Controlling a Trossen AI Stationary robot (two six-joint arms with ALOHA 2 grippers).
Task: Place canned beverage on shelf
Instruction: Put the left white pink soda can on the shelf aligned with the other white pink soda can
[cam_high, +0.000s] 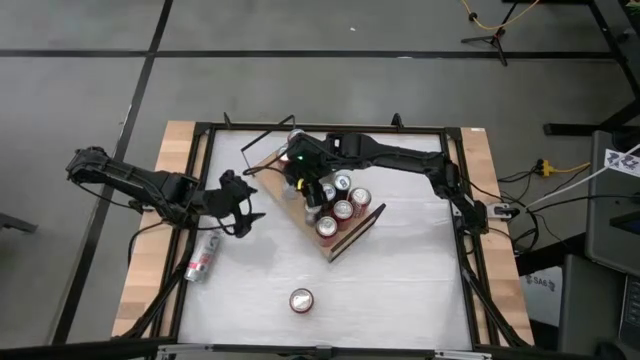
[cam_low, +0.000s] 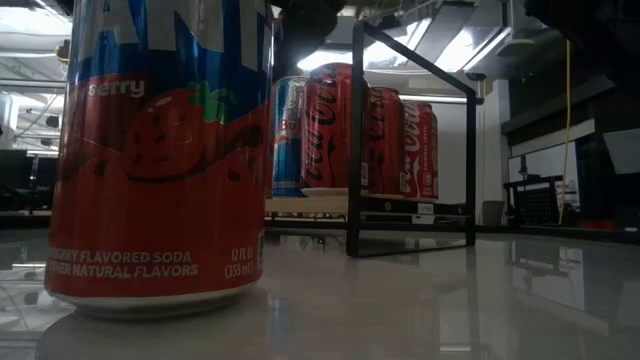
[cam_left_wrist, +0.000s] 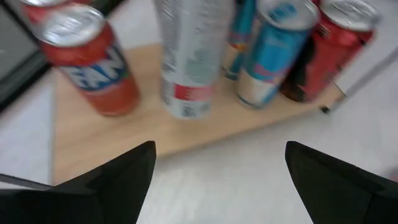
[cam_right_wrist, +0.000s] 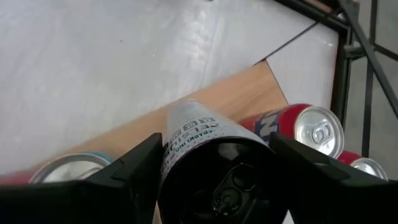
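Observation:
The shelf (cam_high: 352, 232) is a light-brown board with black wire rails, lying slantwise mid-table with several cans standing on it. My right gripper (cam_high: 297, 160) is over its far left end, shut on a tall white can (cam_right_wrist: 198, 134), which also shows in the left wrist view (cam_left_wrist: 189, 56). My left gripper (cam_high: 248, 207) is open and empty just left of the shelf, its fingers (cam_left_wrist: 118, 180) pointing at the shelf's cans. A red strawberry-soda can (cam_high: 301, 300) stands near the front edge and fills the low view's left (cam_low: 160, 150). My right gripper pinches the white can's upper wall (cam_right_wrist: 171, 146) between its two fingers, one on each side. The fingers come from above, slanting down. The can stands upright with its bottom (cam_left_wrist: 185, 107) at the board; I cannot tell whether it rests on it.
A can (cam_high: 203, 258) lies on its side near the table's left edge. On the shelf stand a red can (cam_left_wrist: 93, 59), blue cans (cam_left_wrist: 273, 50) and red cola cans (cam_low: 345, 125). The black wire rail (cam_low: 410, 150) closes the shelf's end. Bare white tabletop (cam_high: 400, 290) lies at the front right.

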